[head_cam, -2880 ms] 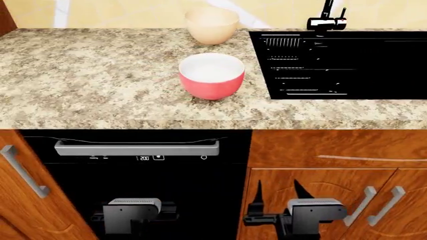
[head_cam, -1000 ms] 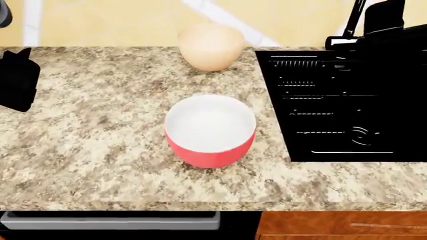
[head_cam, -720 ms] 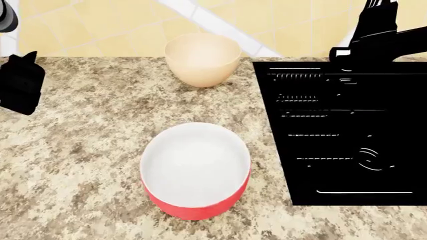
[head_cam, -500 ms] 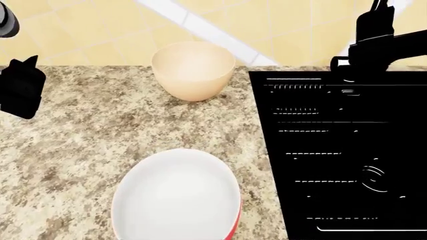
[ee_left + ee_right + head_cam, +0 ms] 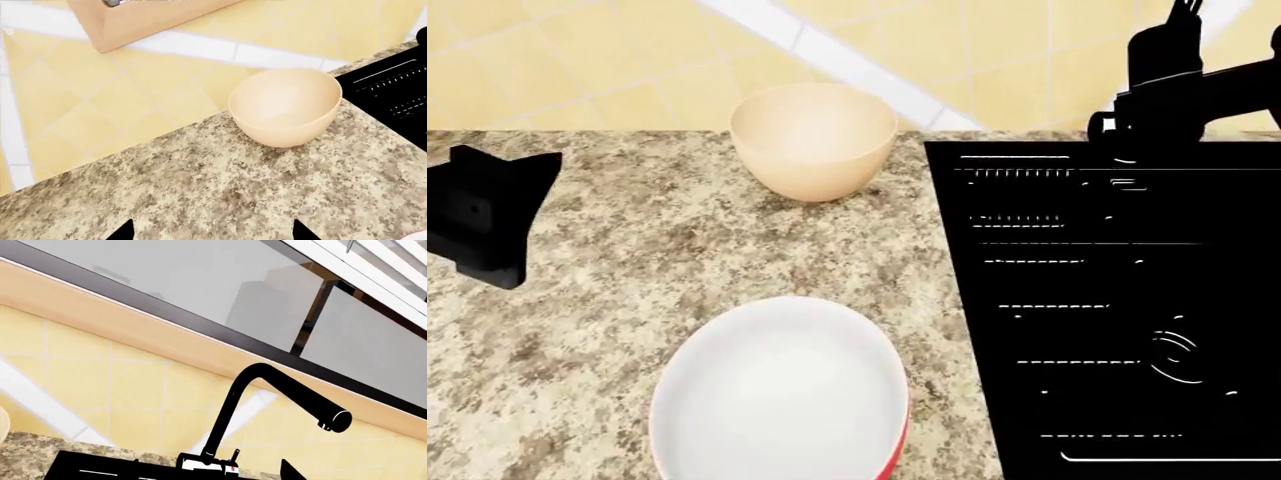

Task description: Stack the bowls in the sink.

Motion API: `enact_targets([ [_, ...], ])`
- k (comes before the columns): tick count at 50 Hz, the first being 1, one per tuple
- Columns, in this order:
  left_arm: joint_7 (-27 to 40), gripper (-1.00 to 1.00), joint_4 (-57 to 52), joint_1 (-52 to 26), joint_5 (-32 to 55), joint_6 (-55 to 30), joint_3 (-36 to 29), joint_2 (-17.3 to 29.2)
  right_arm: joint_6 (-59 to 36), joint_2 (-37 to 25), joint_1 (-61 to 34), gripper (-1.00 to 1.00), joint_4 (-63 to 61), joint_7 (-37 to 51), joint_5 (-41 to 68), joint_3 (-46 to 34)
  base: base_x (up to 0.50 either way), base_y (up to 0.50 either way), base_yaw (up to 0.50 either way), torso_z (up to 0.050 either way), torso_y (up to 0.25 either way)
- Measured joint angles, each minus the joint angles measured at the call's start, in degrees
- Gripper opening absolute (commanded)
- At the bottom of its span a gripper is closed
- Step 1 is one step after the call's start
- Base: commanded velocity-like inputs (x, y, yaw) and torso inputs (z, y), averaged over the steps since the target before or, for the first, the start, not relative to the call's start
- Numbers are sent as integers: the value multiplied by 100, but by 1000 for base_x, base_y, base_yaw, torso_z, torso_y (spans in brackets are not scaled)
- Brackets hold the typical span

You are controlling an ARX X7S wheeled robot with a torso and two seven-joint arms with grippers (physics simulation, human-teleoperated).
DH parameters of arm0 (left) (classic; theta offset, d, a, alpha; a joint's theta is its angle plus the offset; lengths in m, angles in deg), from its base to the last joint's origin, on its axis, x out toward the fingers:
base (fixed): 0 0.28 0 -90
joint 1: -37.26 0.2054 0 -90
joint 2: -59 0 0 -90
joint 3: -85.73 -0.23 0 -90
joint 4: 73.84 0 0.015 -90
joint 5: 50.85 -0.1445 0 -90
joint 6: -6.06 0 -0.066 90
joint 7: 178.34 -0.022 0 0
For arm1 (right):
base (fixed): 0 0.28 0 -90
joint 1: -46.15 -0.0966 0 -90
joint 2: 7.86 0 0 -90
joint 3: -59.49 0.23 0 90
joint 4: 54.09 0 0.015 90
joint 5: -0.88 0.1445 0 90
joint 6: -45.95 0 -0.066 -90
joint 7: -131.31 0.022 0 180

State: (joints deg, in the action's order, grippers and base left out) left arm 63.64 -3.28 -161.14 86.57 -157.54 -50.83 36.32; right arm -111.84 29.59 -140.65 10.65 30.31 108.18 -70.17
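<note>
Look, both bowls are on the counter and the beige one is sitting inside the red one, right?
Not quite. Both bowls are on the counter, but the beige bowl stands apart, behind the red bowl, near the wall. The head view shows it.

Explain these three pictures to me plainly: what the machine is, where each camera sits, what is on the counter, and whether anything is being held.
This is a simulated wheeled robot with two arms, steered by a person. One picture comes from its head, looking down at a kitchen counter. The other two come from cameras near each arm's fingers.

In the head view, a beige bowl stands at the back of the counter by the tiled wall. A red bowl with a white inside sits nearer the robot. To their right is the black sink with its faucet.

The dark shape at the left edge is the left gripper, above the counter and away from both bowls. The left wrist view faces the beige bowl, with two dark finger tips spread apart. The right wrist view shows mostly the faucet and wall.

Nothing is held. Both bowls are on the counter, outside the sink.
</note>
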Motion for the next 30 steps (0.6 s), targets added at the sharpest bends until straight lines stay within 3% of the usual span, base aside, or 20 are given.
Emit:
enact_targets([
  [14, 230, 100, -245, -178, 1348, -64, -645, -204, -5, -49, -10, 100, -16, 34, 28, -68, 0, 0, 0, 0, 0],
  [30, 412, 100, -369, -146, 1827, 59, -1169, -526, 10, -124, 49, 100, -78, 41, 7, -138, 0, 0, 0, 0, 0],
])
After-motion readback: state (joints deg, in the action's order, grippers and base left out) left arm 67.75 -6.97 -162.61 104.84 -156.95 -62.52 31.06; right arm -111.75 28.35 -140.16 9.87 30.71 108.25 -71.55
